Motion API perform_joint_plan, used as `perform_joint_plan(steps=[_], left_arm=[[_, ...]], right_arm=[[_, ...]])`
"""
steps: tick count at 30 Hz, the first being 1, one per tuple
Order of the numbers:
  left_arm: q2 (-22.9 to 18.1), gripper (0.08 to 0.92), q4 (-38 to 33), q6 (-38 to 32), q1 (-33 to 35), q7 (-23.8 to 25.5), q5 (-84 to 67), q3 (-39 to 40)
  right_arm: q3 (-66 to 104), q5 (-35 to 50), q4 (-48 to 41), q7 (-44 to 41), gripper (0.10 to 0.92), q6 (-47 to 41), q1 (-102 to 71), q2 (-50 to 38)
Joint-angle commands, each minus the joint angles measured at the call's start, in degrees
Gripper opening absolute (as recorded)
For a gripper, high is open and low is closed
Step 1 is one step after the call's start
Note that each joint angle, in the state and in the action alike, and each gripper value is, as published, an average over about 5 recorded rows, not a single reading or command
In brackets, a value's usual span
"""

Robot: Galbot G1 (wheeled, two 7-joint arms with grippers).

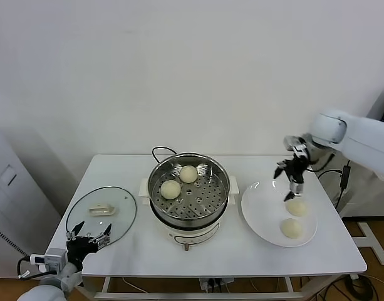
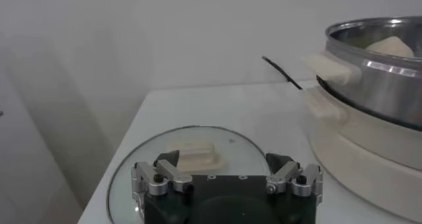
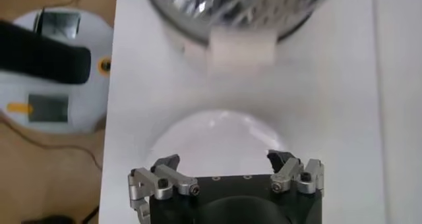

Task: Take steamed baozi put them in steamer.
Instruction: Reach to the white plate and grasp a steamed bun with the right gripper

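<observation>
The steamer (image 1: 188, 195) stands mid-table with two baozi inside, one at the back (image 1: 188, 174) and one to its left (image 1: 170, 189). Two more baozi (image 1: 296, 206) (image 1: 292, 227) lie on the white plate (image 1: 259, 208) to the steamer's right. My right gripper (image 1: 288, 185) hangs open and empty above the plate's far side, just over the nearer-to-wall bun. In the right wrist view the gripper (image 3: 224, 163) is open over the bare plate (image 3: 221, 136), with the steamer (image 3: 237, 1) beyond. My left gripper (image 1: 88, 241) is open and empty at the table's front left.
The glass lid (image 1: 101, 213) lies flat left of the steamer; it fills the left wrist view (image 2: 191, 154) ahead of the left gripper (image 2: 224, 165), with the steamer (image 2: 376, 74) and a bun (image 2: 392, 45) beside. A black cord (image 1: 161, 150) runs behind the steamer. A grey cabinet (image 1: 10, 188) stands left of the table.
</observation>
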Motion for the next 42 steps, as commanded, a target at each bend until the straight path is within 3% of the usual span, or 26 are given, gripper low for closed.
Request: perform_joint_plan(steps=[1, 31, 42], left_arm=[[-0.09, 0.823, -0.23, 0.19, -0.01, -0.02, 0.04, 0.07], [-0.38, 0.823, 0.25, 0.25, 0.32, 0.08, 0.43, 0.51], [-0.46, 0.823, 0.48, 0.27, 0.24, 0.07, 0.47, 0.52]], right_arm=[[10.87, -12.06, -2.78, -0.96, 0.823, 6.06, -13.87, -5.34], [22.94, -20.26, -10.92, 1.60, 0.823, 9.23, -29.78, 1.42], [24.69, -21.64, -11.48, 1.19, 0.712, 9.02, -31.68, 2.08]])
